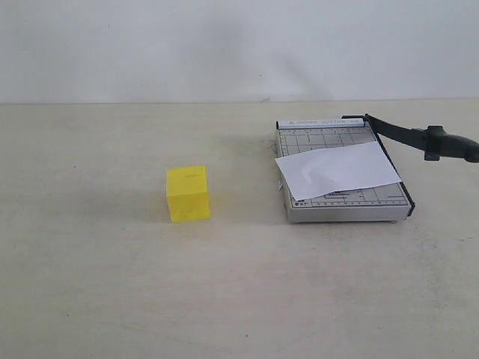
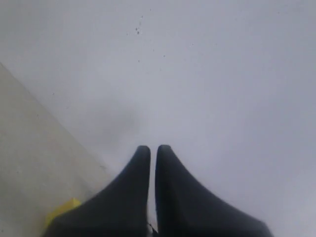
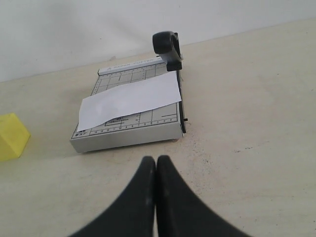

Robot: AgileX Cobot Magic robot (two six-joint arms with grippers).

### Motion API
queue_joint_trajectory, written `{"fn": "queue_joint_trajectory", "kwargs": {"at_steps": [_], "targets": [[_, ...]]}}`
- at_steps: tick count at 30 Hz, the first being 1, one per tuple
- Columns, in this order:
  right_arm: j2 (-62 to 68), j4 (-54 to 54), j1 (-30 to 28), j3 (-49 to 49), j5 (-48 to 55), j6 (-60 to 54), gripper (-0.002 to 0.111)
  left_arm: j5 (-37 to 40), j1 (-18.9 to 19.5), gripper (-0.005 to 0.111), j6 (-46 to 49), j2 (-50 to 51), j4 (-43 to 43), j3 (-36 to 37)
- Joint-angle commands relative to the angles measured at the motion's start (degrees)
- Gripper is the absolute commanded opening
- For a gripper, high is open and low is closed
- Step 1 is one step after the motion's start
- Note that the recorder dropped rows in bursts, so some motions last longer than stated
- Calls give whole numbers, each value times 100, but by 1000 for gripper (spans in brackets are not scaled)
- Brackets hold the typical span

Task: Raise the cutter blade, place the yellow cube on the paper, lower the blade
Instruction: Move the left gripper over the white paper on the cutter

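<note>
The yellow cube (image 1: 188, 194) stands on the table left of the grey cutter base (image 1: 340, 208); the cube (image 3: 11, 136) also shows in the right wrist view, and a yellow corner (image 2: 61, 209) peeks beside the left fingers. The white paper (image 1: 338, 168) lies skewed across the base. The cutter blade (image 1: 419, 137) is lifted a little, its handle hanging past the base's right side. Neither gripper appears in the exterior view. My left gripper (image 2: 152, 149) is shut and empty, facing the wall. My right gripper (image 3: 156, 160) is shut and empty, short of the cutter's near edge.
A pale wall (image 1: 224, 45) rises behind the beige table (image 1: 112, 299). In the right wrist view the bare tabletop (image 3: 256, 123) stretches beside the cutter.
</note>
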Motion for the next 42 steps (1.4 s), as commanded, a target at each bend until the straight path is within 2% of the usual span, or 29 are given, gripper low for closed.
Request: {"fn": "queue_joint_trajectory", "kwargs": {"at_steps": [1,5,8,11,17,20,26,34,42], "targets": [[-28,-65,12,22,-22,-6,0,-345,-12,5,103,-10,-64,-3],[-28,-52,12,22,-22,-6,0,-163,-12,5,103,-10,-64,-3],[-28,-52,12,22,-22,-6,0,445,-12,5,14,-10,-78,-3],[-28,-52,12,22,-22,-6,0,1152,-12,5,317,-10,19,-146],[-28,-52,12,22,-22,-6,0,1437,-12,5,1985,-10,-133,-713],[-28,-52,12,22,-22,-6,0,1850,-12,5,2757,129,-146,-1037],[-28,-52,12,22,-22,-6,0,2260,-12,5,4633,1256,-315,-1785],[-28,-52,12,22,-22,-6,0,2836,-47,5,8321,3374,-2069,-2732],[-28,-52,12,22,-22,-6,0,2677,-508,5,9979,5967,-3215,-3404]]}}
